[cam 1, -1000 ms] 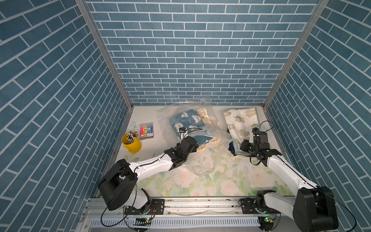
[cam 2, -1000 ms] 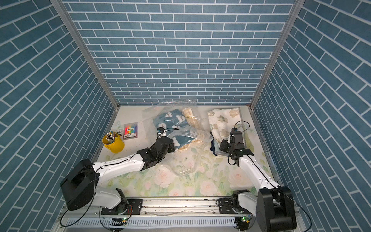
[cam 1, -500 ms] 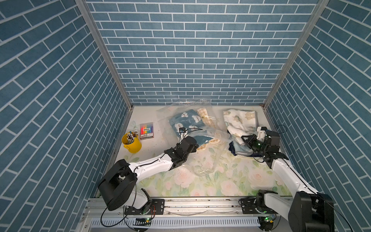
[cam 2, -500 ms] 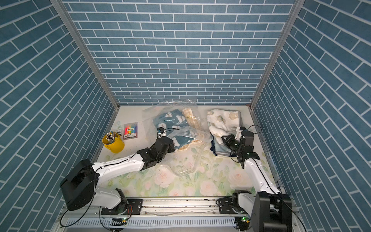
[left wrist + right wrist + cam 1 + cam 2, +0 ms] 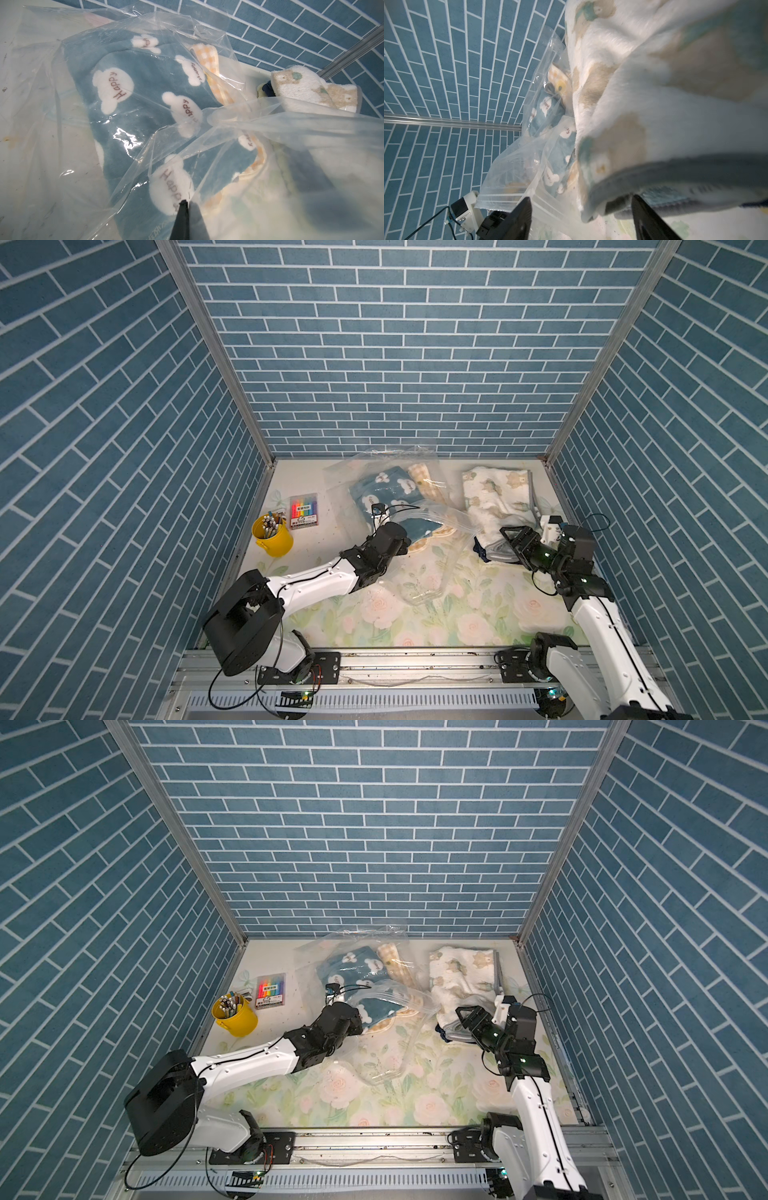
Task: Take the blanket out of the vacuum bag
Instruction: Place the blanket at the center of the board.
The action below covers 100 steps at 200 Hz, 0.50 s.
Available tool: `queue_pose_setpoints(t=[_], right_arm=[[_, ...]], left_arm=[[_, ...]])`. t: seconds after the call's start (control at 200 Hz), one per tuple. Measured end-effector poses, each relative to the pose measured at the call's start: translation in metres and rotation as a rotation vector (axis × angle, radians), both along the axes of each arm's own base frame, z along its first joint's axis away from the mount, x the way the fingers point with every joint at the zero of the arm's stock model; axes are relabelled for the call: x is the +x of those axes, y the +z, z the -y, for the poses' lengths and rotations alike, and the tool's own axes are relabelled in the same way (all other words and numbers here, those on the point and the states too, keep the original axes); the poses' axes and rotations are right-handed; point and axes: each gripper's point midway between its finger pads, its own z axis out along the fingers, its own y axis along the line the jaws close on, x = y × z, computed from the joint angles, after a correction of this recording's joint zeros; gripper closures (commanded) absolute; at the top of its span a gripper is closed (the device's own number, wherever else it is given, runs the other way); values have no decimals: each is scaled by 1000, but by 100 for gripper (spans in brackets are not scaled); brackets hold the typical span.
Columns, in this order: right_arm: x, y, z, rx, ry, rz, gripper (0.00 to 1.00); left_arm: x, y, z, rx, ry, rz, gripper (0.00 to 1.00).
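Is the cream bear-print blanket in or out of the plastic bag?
Out: the cream blanket lies bare on the table beside the vacuum bag, with the open right claw at its near edge.

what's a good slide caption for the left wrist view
Shut left gripper pinches the clear vacuum bag over the blue Happy-print blanket inside it.

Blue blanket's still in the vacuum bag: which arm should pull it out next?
Right arm, probably: its jaws stand open by the white blanket, already out; the left arm has its jaws shut on the vacuum bag, anchoring it around the blue blanket.
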Motion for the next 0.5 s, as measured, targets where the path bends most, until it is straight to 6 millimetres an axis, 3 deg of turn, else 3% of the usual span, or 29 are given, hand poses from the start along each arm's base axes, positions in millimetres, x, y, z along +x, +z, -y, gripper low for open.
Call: queue_pose_setpoints(t=[0.195, 0.415, 0.455, 0.475, 0.5], right_arm=[[-7, 4, 10, 70, -82, -5, 19], [-9, -18, 18, 215, -188, -95, 17], [-9, -21, 21, 235, -209, -107, 13], [-9, -22, 22, 246, -219, -111, 2], [-9, -22, 24, 256, -230, -111, 1]], left_arm=[[-2, -2, 1, -5, -11, -4, 97], [-4, 7, 1, -30, -21, 11, 97], [-4, 8, 1, -32, -23, 12, 97], [-4, 8, 2, -33, -24, 12, 97], [-4, 8, 2, -33, -24, 11, 97]])
